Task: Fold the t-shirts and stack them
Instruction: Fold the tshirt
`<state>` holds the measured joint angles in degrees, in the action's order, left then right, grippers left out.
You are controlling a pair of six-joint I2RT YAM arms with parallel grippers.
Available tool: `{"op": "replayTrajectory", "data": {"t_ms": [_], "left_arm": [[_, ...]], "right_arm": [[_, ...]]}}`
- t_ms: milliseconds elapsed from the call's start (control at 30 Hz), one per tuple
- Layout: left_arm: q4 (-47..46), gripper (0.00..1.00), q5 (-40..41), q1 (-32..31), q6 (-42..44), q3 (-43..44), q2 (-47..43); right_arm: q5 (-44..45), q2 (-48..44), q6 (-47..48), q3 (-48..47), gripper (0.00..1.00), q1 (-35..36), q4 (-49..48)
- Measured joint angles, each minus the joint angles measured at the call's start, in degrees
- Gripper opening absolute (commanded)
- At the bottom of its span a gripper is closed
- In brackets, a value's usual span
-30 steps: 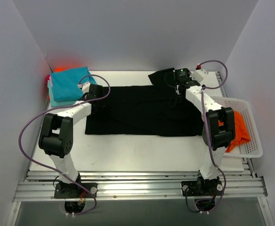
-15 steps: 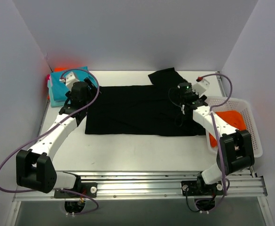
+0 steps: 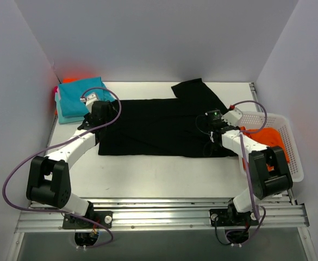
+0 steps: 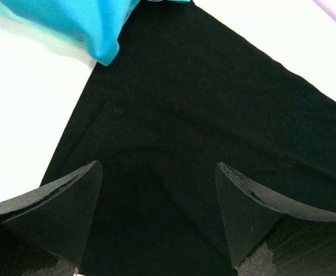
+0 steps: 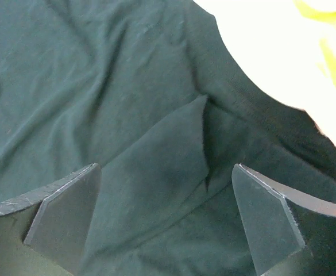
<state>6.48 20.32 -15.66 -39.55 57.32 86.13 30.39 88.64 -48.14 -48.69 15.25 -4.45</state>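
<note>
The basket (image 3: 290, 159) holds an orange shirt (image 3: 268, 137), while the black shirt (image 3: 159, 128) lies spread flat beside the teal stack (image 3: 78, 98), with the left gripper (image 4: 158, 167) and right gripper (image 5: 166, 168) both open just above it.

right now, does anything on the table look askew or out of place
The black t-shirt lies mostly flat as a rectangle, but its sleeve at the far right corner sticks out at a slant, not folded in. A small flap is creased up near its right edge.
</note>
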Motion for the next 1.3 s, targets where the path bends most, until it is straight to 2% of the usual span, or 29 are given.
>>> {"op": "replayTrajectory", "data": {"t_ms": [200,333,600,700,800,1133,1200,1267,1300], "left_arm": [[-1.0,0.88,-0.9,0.1,0.1,0.0,0.1],[-1.6,0.88,-0.9,0.4,0.2,-0.1,0.0],[-2.9,0.87,-1.5,0.5,0.2,-0.4,0.0],[-3.0,0.87,-1.5,0.5,0.3,-0.4,0.0],[-3.0,0.87,-1.5,0.5,0.3,-0.4,0.0],[-3.1,0.87,-1.5,0.5,0.3,-0.5,0.0],[-3.1,0.87,-1.5,0.5,0.3,-0.5,0.0],[-3.1,0.87,-1.5,0.5,0.3,-0.5,0.1],[-3.1,0.87,-1.5,0.5,0.3,-0.5,0.1]], "right_arm": [[1.3,5.2,-0.4,-0.6,0.92,-0.5,-1.2],[1.3,6.0,-0.7,-0.1,0.85,-0.5,-2.0],[1.4,6.0,-1.2,0.3,0.78,-0.3,-4.6],[1.4,6.1,-1.3,0.0,0.72,0.0,-4.8],[1.8,7.3,-1.3,-1.4,0.6,0.3,-5.4],[2.8,9.5,-1.3,-3.9,0.56,1.4,-5.6],[3.0,9.5,-1.2,-4.7,0.48,1.4,-5.4],[3.2,9.5,-1.1,-5.6,0.3,1.6,-5.4],[3.3,9.5,-1.1,-6.0,0.14,1.7,-5.4]]}}
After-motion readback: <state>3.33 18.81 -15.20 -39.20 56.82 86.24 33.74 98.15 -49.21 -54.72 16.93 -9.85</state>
